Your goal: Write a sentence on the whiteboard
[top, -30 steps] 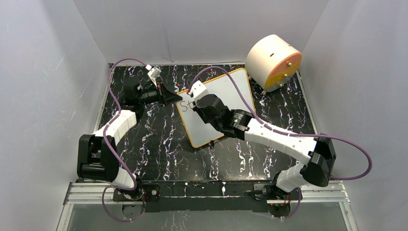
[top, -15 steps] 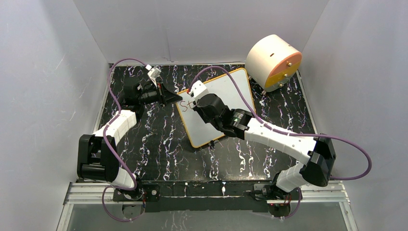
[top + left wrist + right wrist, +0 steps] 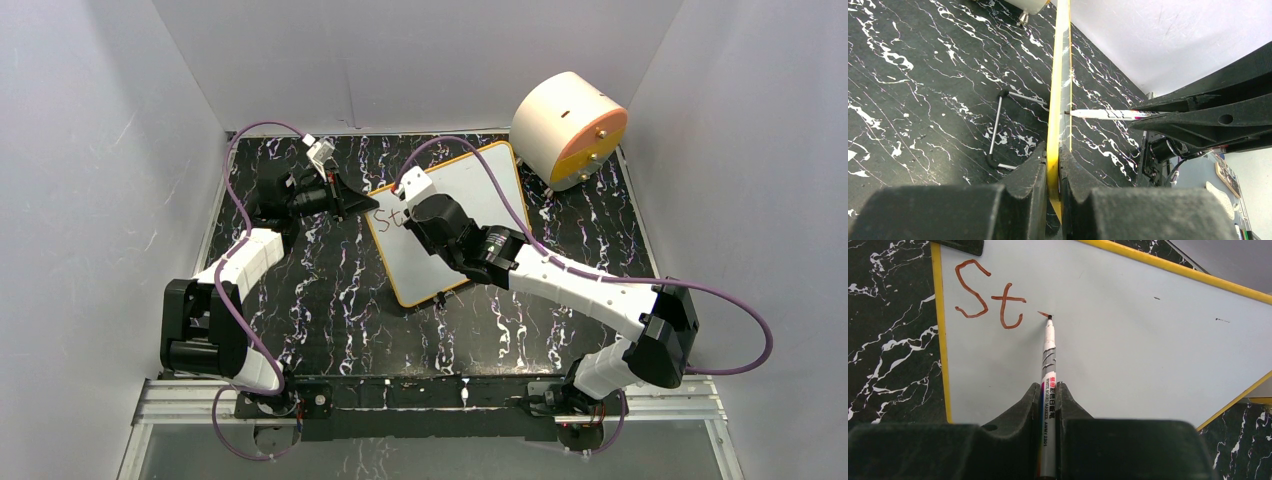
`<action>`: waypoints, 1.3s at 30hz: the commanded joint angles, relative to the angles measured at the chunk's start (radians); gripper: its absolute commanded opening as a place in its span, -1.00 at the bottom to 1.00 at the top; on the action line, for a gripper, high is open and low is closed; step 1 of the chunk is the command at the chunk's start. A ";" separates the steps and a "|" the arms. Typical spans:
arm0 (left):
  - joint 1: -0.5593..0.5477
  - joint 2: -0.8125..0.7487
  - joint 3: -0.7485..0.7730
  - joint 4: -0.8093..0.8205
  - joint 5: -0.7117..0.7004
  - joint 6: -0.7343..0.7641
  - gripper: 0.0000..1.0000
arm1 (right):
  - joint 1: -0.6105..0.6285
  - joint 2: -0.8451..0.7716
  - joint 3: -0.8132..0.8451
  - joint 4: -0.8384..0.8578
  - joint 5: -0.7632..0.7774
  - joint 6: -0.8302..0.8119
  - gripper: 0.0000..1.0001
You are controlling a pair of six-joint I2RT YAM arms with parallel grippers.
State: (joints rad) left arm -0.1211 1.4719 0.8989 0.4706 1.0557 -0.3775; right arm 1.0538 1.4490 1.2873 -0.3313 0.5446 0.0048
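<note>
The whiteboard [image 3: 470, 185] with its orange-yellow frame stands tilted at the middle of the table; it also shows in the right wrist view [image 3: 1128, 330] and edge-on in the left wrist view [image 3: 1062, 75]. My left gripper [image 3: 362, 203] [image 3: 1053, 165] is shut on the board's left frame edge. My right gripper [image 3: 412, 215] [image 3: 1048, 390] is shut on a white marker [image 3: 1047, 385], also seen from the left wrist [image 3: 1108, 114]. The marker's tip touches the board. The sentence [image 3: 990, 296] reads "St" in reddish-brown, with a short stroke beside the tip.
A round peach-and-orange drum [image 3: 568, 128] stands at the back right, close to the board's far corner. A thin metal foot [image 3: 998, 127] props the board from behind. White walls enclose the black marbled table [image 3: 330, 300] on three sides.
The right gripper and marker have shifted slightly right along the board, starting a small stroke after the "t". The left arm has not moved.
</note>
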 commanded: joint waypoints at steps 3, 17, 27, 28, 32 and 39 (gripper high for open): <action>-0.034 0.042 -0.020 -0.127 -0.005 0.063 -1.00 | -0.014 -0.021 -0.006 0.052 0.047 0.008 -1.00; -0.034 0.045 -0.018 -0.134 -0.007 0.067 -1.00 | -0.017 -0.030 -0.011 0.066 0.076 0.008 -1.00; -0.033 0.045 -0.018 -0.135 -0.007 0.068 -1.00 | -0.017 -0.032 -0.013 0.109 0.067 -0.003 -1.00; -0.034 0.045 -0.017 -0.135 -0.007 0.068 -1.00 | -0.018 -0.032 -0.013 0.111 0.066 -0.003 -1.00; -0.034 0.045 -0.017 -0.135 -0.009 0.068 -1.00 | -0.017 -0.035 -0.014 0.124 0.065 -0.003 -1.00; -0.035 0.045 -0.017 -0.135 -0.009 0.068 -1.00 | -0.018 -0.034 -0.013 0.133 0.044 -0.003 -1.00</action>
State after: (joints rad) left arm -0.1211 1.4776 0.9062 0.4622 1.0546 -0.3733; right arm 1.0470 1.4460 1.2785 -0.2752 0.5808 0.0006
